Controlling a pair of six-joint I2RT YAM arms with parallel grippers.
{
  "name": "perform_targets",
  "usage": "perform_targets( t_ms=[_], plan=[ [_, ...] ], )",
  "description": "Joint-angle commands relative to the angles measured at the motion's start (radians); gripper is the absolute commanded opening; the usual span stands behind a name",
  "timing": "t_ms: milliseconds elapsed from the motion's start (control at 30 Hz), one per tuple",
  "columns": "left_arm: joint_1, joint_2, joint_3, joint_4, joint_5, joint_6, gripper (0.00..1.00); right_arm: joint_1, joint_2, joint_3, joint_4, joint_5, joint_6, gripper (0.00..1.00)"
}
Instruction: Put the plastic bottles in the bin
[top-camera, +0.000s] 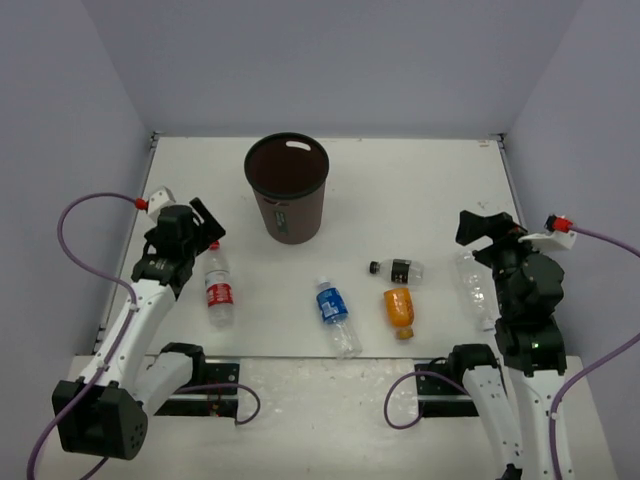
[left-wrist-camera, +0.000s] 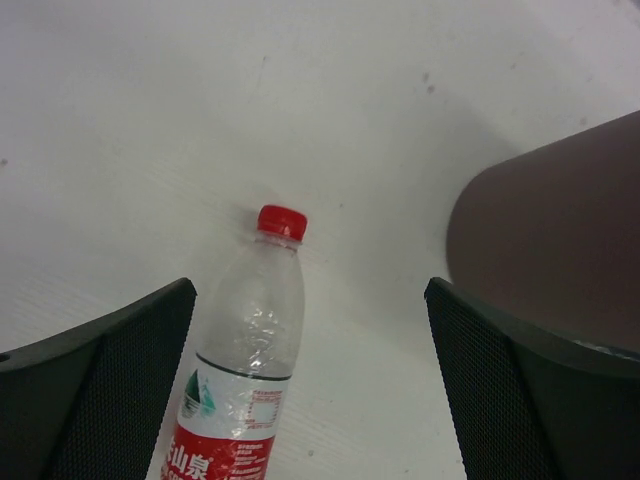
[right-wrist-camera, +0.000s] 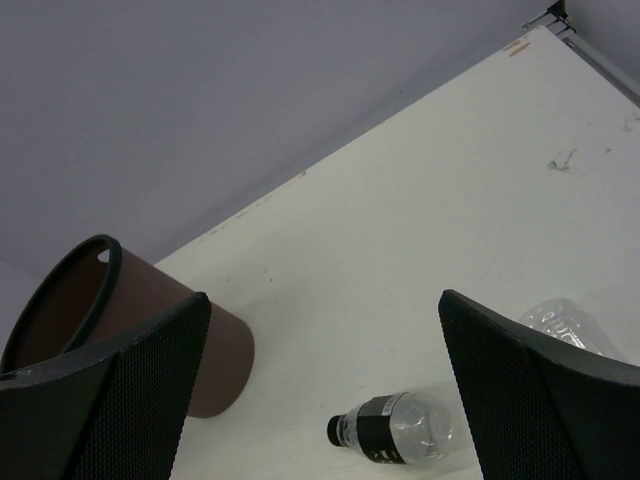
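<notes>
Five plastic bottles lie on the white table. The red-label bottle (top-camera: 218, 285) (left-wrist-camera: 245, 350) is at the left, the blue-label one (top-camera: 335, 312) in the middle, then the black-label one (top-camera: 397, 269) (right-wrist-camera: 395, 428), the orange one (top-camera: 399, 309) and a plain clear one (top-camera: 475, 285) (right-wrist-camera: 565, 322) at the right. The maroon bin (top-camera: 295, 215) (left-wrist-camera: 560, 250) (right-wrist-camera: 60, 290) stands upright behind them. My left gripper (top-camera: 205, 225) (left-wrist-camera: 310, 380) hangs open above the red-label bottle's cap end, which lies nearer its left finger. My right gripper (top-camera: 478, 228) (right-wrist-camera: 325, 390) is open above the clear bottle, holding nothing.
Grey walls close the table at the back and both sides. A purple cable loops beside each arm. The arm bases (top-camera: 190, 365) sit at the near edge, in front of the row of bottles.
</notes>
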Motion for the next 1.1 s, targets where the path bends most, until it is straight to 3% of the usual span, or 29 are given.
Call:
perform_targets(
  t_ms=[0, 267, 400, 533, 633, 700, 800, 867, 1000, 1067],
  plan=[
    [0.007, 0.023, -0.066, -0.052, 0.044, -0.050, 1.00, -0.005, 0.010, 0.003, 0.008, -0.017, -0.005, 0.99],
    [0.001, 0.132, -0.214, 0.049, 0.213, -0.030, 1.00, -0.005, 0.074, -0.032, 0.014, 0.012, -0.039, 0.99],
    [-0.004, 0.207, -0.216, 0.075, 0.208, -0.022, 1.00, -0.005, 0.089, 0.003, -0.026, -0.017, -0.064, 0.99],
    [-0.005, 0.267, -0.218, 0.094, 0.178, -0.018, 0.96, -0.005, 0.041, -0.019, -0.044, 0.107, -0.004, 0.99],
    [-0.007, 0.286, -0.222, 0.104, 0.176, -0.019, 0.92, -0.005, 0.023, -0.026, -0.033, 0.065, -0.029, 0.99],
    [-0.010, 0.294, -0.230, 0.125, 0.182, -0.020, 0.81, -0.005, 0.058, 0.012, -0.070, 0.008, -0.045, 0.99],
    [-0.013, 0.289, -0.225, 0.129, 0.181, -0.021, 0.57, -0.005, 0.117, 0.037, -0.105, 0.051, -0.036, 0.99],
    [-0.013, 0.276, -0.220, 0.126, 0.182, -0.019, 0.50, -0.003, 0.135, 0.041, -0.117, 0.070, -0.030, 0.99],
    [-0.016, 0.218, -0.179, 0.084, 0.160, -0.001, 0.20, -0.005, 0.109, 0.017, -0.091, 0.075, -0.040, 0.99],
    [-0.016, 0.204, -0.145, 0.035, 0.121, -0.006, 0.13, -0.005, 0.097, 0.012, -0.090, 0.086, -0.040, 0.99]
  ],
)
